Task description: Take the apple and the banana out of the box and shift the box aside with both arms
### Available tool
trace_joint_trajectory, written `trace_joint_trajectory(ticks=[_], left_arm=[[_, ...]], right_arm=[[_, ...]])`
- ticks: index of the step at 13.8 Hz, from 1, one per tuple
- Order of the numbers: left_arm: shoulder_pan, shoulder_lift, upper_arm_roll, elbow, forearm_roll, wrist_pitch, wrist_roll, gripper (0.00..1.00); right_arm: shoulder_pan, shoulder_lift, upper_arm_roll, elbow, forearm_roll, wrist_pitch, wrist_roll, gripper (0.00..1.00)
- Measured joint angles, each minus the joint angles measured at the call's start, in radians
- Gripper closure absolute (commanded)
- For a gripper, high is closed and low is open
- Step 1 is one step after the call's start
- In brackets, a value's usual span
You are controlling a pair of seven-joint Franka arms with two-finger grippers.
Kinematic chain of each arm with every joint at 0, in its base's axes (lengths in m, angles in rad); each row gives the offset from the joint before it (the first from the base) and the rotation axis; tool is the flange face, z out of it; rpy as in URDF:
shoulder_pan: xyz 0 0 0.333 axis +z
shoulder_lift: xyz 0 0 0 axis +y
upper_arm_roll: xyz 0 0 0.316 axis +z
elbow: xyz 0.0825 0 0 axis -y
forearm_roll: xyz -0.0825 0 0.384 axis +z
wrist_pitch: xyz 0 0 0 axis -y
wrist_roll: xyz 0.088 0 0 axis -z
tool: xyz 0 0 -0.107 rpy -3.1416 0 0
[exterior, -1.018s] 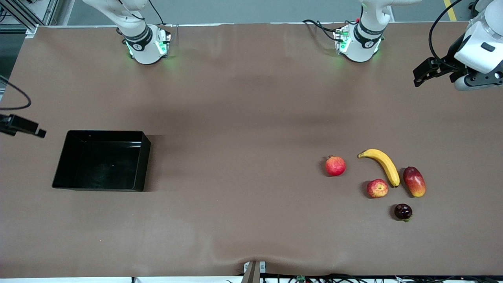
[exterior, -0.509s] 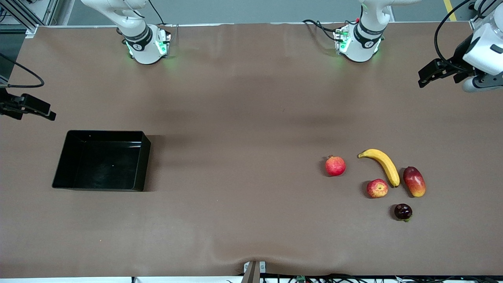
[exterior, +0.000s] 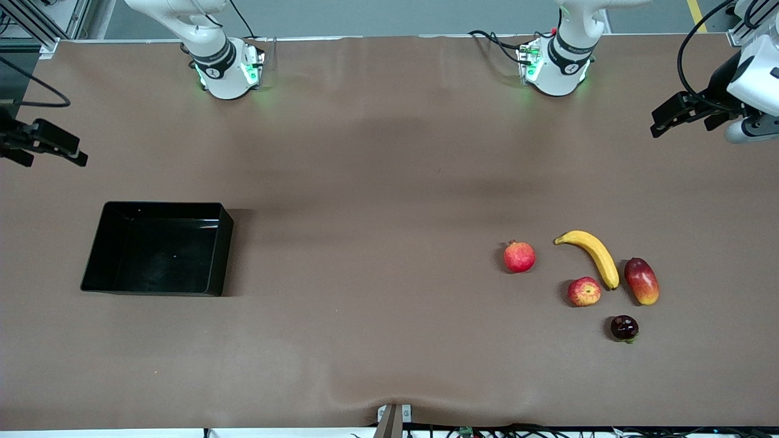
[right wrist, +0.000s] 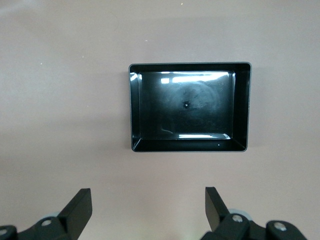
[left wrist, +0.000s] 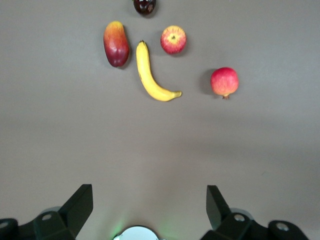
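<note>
The yellow banana (exterior: 593, 255) and the red-yellow apple (exterior: 584, 291) lie on the table toward the left arm's end; the apple is nearer the front camera. In the left wrist view the banana (left wrist: 150, 75) and apple (left wrist: 173, 39) lie well clear of my left gripper (left wrist: 150, 200), which is open, empty and high over bare table. The black tray (exterior: 226, 240) sits empty toward the right arm's end. My right gripper (right wrist: 148, 200) is open and empty, high over bare table beside the tray (right wrist: 135, 110).
A red pomegranate (exterior: 519, 257), a red-orange mango (exterior: 641, 280) and a small dark fruit (exterior: 624, 327) lie around the banana and apple. The left arm's wrist (exterior: 751, 91) and the right arm's wrist (exterior: 42, 141) hang at the table's two ends. Brown table lies between tray and fruits.
The right arm's wrist has moved toward the robots' side of the table. The left arm's wrist has drifted a little outward toward its end. Fruits and tray have not moved.
</note>
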Motion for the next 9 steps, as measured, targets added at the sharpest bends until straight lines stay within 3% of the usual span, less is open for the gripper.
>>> trace_joint_trajectory(ticks=[9], left_arm=[[-0.007,0.042,-0.008,0.047,0.000,0.000,0.005,0.00]], right_arm=[[0.001,-0.004,0.000,-0.016,-0.009,0.000,-0.025,0.00]])
